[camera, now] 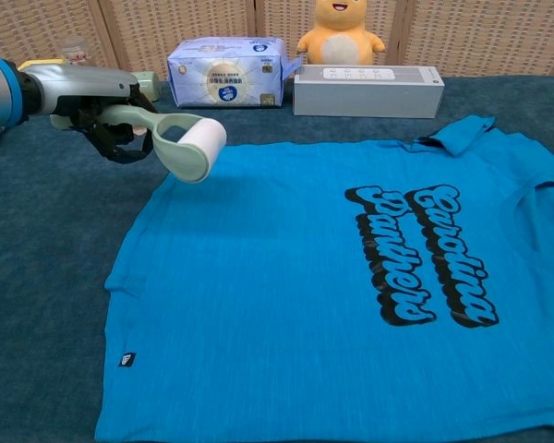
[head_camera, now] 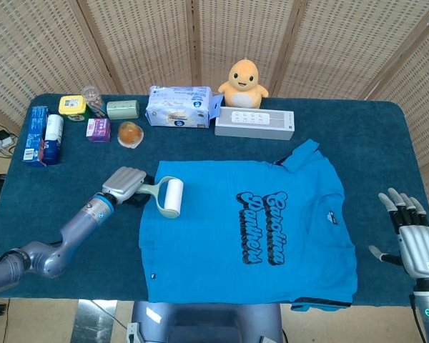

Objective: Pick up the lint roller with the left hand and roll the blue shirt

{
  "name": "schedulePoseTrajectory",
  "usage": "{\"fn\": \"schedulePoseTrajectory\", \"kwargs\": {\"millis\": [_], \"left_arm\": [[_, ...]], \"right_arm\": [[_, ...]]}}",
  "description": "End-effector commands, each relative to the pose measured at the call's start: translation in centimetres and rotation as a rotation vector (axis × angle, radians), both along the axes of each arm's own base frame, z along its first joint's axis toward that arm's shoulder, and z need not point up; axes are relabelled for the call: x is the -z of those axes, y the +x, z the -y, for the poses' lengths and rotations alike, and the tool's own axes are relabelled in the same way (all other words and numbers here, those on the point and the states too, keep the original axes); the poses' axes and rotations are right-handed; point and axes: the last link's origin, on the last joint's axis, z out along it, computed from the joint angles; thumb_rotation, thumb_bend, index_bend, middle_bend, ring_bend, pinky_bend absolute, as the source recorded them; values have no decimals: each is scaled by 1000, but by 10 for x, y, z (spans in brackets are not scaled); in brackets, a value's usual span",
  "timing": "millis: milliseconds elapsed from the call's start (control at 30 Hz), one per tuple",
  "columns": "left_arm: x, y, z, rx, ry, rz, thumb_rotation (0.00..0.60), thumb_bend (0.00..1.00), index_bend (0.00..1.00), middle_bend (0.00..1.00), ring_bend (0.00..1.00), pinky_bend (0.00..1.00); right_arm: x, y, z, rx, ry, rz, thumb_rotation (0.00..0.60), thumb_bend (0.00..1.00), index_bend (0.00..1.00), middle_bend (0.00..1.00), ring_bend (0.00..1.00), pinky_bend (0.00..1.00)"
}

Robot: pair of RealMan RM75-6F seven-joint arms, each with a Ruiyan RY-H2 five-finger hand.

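Note:
A blue shirt [head_camera: 250, 232] [camera: 332, 286] with black lettering lies flat on the dark blue table. My left hand [head_camera: 124, 184] [camera: 97, 111] grips the pale green handle of the lint roller [head_camera: 168, 198] [camera: 192, 148]. Its white roll hovers at the shirt's upper left corner, by the hem. My right hand [head_camera: 411, 236] hovers at the table's right edge, fingers spread, holding nothing; the chest view does not show it.
Along the back stand a tissue pack [head_camera: 180, 106], a yellow plush duck [head_camera: 244, 80], a white box [head_camera: 254, 123], several small jars and tubes [head_camera: 93, 118] and a blue box [head_camera: 34, 136] at far left. A wicker screen stands behind the table.

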Motion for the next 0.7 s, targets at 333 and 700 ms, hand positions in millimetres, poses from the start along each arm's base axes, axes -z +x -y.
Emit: {"fn": "schedulePoseTrajectory", "kwargs": {"millis": [333,700], "left_arm": [[-2,-4,-2,22,40,-16,600,0,835,1000,795,981],[2,2,4,0,3,52,600,677,857,1000,795,981]], "right_arm": [[1,0,0,3,-4,-4,600,0,60,0,0,0],[0,1,0,0,-4,4,600,0,60,0,0,0]]}}
